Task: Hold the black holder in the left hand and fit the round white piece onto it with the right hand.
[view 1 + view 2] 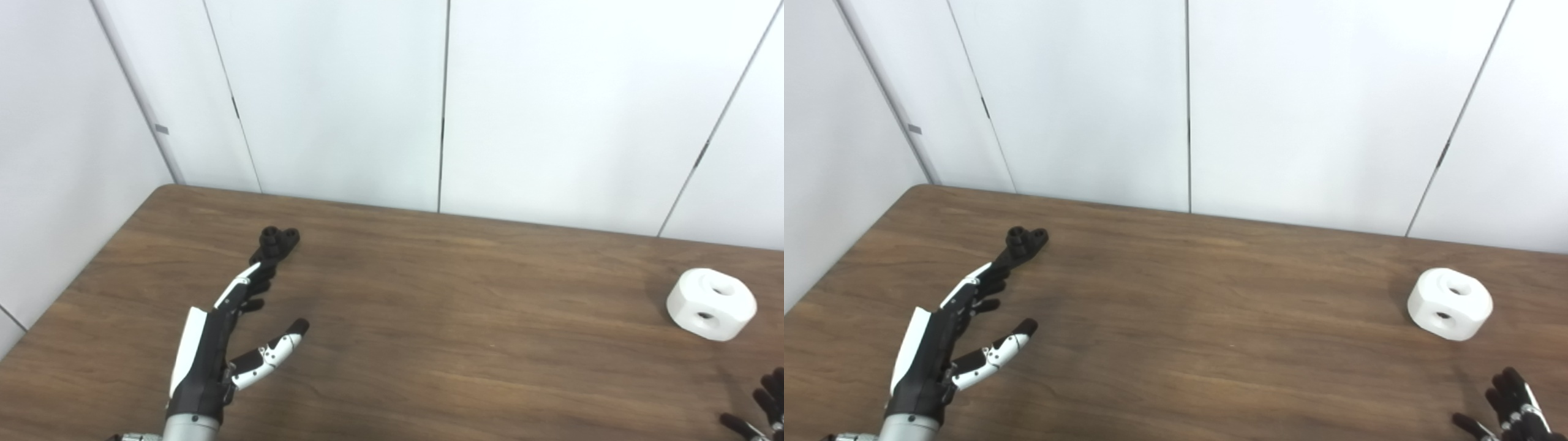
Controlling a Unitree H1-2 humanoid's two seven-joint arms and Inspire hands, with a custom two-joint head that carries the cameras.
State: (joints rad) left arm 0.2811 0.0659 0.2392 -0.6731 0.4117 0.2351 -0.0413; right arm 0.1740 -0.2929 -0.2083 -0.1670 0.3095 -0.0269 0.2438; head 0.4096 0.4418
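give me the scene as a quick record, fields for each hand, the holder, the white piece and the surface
left hand: open, fingers stretched toward the holder, holding nothing
right hand: only partly in view at the bottom right corner, fingers apart, holding nothing
holder: black, lying on the table just past the left fingertips; contact cannot be told
white piece: round, holes on top and side, resting on the table's right side
table: brown wood
fit: not yet done

Both hands [214,349] [1513,407] open, fingers [992,357] spread
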